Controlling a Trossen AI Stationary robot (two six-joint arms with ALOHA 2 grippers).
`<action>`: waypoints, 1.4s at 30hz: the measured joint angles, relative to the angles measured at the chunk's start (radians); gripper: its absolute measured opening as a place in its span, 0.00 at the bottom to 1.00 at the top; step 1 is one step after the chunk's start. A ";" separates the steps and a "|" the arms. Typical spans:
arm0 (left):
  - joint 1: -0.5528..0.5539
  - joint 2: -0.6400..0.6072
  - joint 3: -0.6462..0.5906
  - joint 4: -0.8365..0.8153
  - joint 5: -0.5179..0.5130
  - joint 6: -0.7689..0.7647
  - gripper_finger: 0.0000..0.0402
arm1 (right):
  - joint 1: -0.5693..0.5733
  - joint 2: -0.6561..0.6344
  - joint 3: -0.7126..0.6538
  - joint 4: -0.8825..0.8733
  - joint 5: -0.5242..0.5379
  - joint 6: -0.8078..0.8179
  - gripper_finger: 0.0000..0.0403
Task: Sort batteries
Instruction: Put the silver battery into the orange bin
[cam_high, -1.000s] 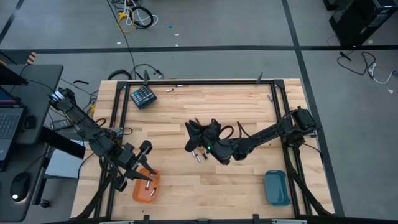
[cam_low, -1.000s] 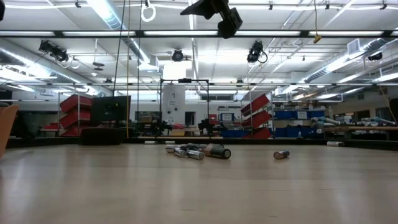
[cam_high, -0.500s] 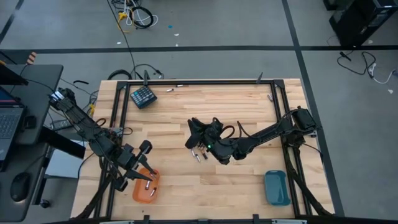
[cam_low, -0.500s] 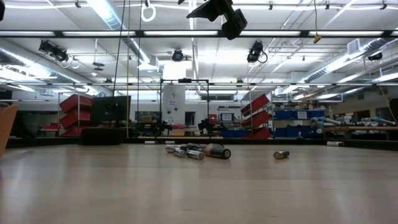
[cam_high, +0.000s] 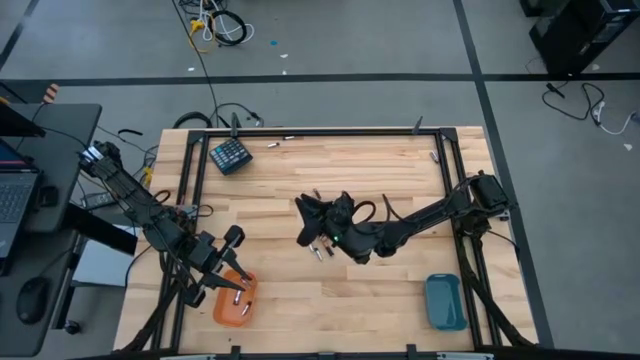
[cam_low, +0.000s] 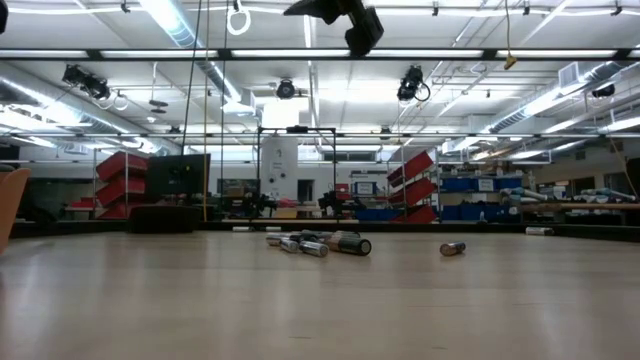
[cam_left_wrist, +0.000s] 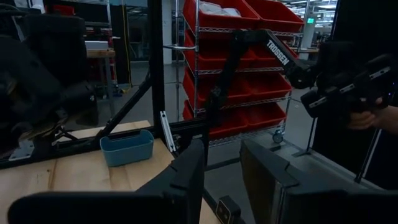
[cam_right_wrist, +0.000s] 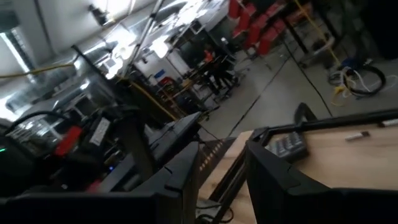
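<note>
Wooden tabletop (cam_high: 300, 170) in a black frame, two dark arms on it. Right end effector (cam_high: 308, 222) is near the tabletop's middle, raised above the surface, over a small cluster of batteries (cam_high: 322, 248); in the low view it hangs high over that cluster. Its fingers (cam_right_wrist: 186, 171) stand apart with a gap between them, nothing pinched. Left end effector (cam_high: 233, 240) sits near the front left corner, high above the orange tray (cam_high: 234, 300); fingers (cam_left_wrist: 193, 168) spread with a clear gap, nothing between them. The orange tray holds a couple of batteries. A blue tray (cam_high: 445, 300) sits near the front right corner; whether it holds anything, cannot tell. In the low view the cluster lies mid tabletop, with one stray battery (cam_low: 452, 248) lying apart from it on its side. A few more small cells lie along the far edge, one near the far right corner (cam_high: 435, 156). Dark teal keypad-like block (cam_high: 230, 155) is near the far left corner.
</note>
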 joint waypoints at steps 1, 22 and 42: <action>0.000 0.000 0.000 0.000 0.000 0.000 0.26 | 0.002 0.000 0.000 0.025 -0.007 -0.029 0.28; 0.000 0.000 0.000 0.000 0.000 0.000 0.26 | 0.140 0.000 0.000 0.088 -0.174 -0.476 0.28; 0.000 -0.001 -0.001 0.090 -0.077 0.001 0.26 | 0.172 -0.005 0.000 -0.283 -0.158 -0.514 0.28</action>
